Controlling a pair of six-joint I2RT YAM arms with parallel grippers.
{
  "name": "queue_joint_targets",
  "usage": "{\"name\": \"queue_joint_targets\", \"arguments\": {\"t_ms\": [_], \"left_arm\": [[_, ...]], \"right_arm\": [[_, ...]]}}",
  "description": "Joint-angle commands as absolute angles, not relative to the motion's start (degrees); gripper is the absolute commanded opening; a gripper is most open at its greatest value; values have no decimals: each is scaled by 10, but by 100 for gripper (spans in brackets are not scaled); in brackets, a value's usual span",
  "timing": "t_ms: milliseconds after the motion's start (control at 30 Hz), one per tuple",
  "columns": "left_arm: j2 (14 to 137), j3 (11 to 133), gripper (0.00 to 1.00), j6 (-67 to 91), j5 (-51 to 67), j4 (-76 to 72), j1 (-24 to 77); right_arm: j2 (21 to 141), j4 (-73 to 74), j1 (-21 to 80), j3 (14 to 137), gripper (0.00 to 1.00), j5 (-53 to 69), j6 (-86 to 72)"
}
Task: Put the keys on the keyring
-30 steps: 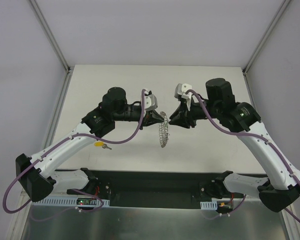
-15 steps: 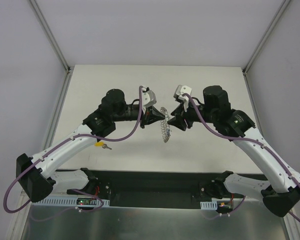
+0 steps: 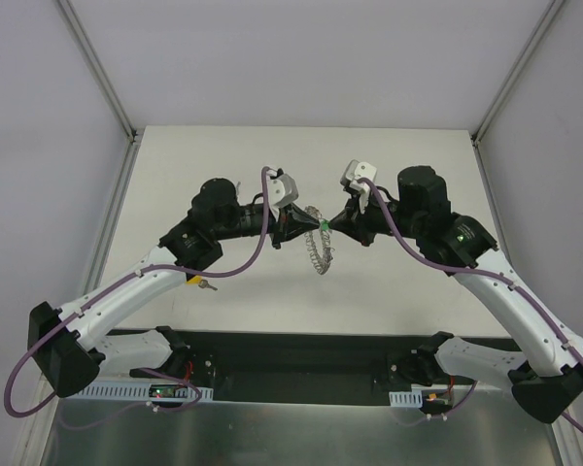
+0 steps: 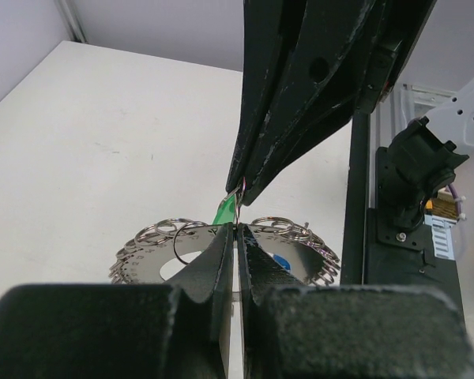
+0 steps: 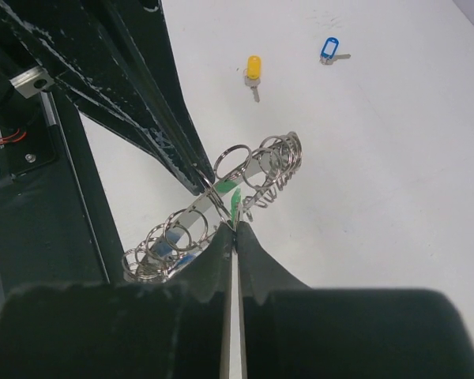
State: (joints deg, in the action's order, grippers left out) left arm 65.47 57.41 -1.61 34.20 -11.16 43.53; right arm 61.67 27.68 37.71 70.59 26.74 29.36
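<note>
Green key (image 5: 232, 201) meets keyring (image 5: 253, 167), mid-air above table (image 5: 395, 158).
R gripper (image 5: 234, 229) pinches keyring, L gripper (image 4: 235, 233) clamped on ring; best nudge slowly, keep ring steady, aim key's eye at one loop.

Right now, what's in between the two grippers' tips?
The green key, right at the looped rim of the keyring. It sits between the left gripper and the right gripper, clearest in the left wrist view.
</note>
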Motion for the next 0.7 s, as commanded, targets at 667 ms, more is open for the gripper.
{"name": "queue_joint_targets", "arguments": {"t_ms": [667], "left_arm": [[591,487,36,43,276,-302,439]], "right_arm": [[602,234,424,708,1,217,277]]}}
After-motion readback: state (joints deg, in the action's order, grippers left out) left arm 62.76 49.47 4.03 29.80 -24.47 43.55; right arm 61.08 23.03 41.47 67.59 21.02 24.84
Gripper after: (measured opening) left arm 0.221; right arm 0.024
